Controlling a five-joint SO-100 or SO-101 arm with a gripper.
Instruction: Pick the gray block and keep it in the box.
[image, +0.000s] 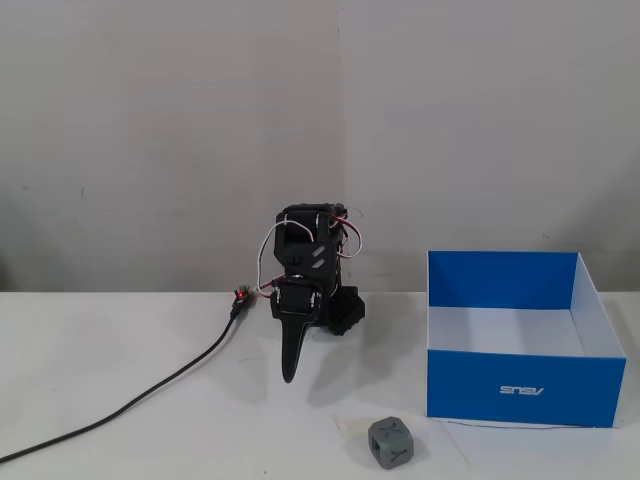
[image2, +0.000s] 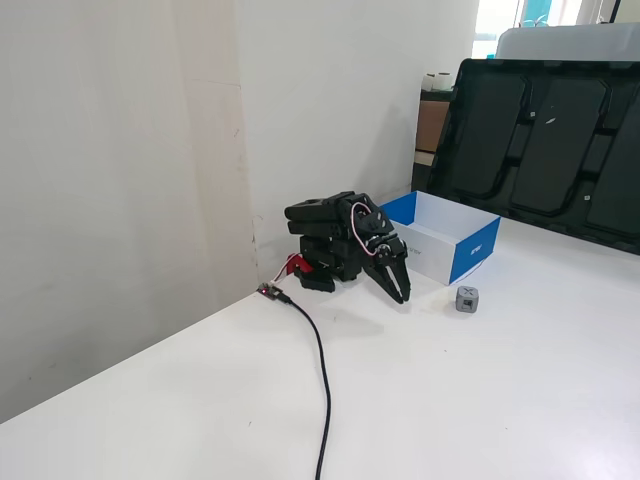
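Gray block (image: 391, 443) on desk (image: 150, 380), just before box (image: 525, 390), apart. Pincer (image: 290, 372) clenched, empty, tip pointing down, left of block. Black cable (image: 150, 400) trailing left.

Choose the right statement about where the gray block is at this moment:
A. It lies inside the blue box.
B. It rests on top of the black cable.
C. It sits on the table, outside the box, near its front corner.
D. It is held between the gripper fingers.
C: in both fixed views the gray block sits on the white table, apart from the blue box and the gripper.
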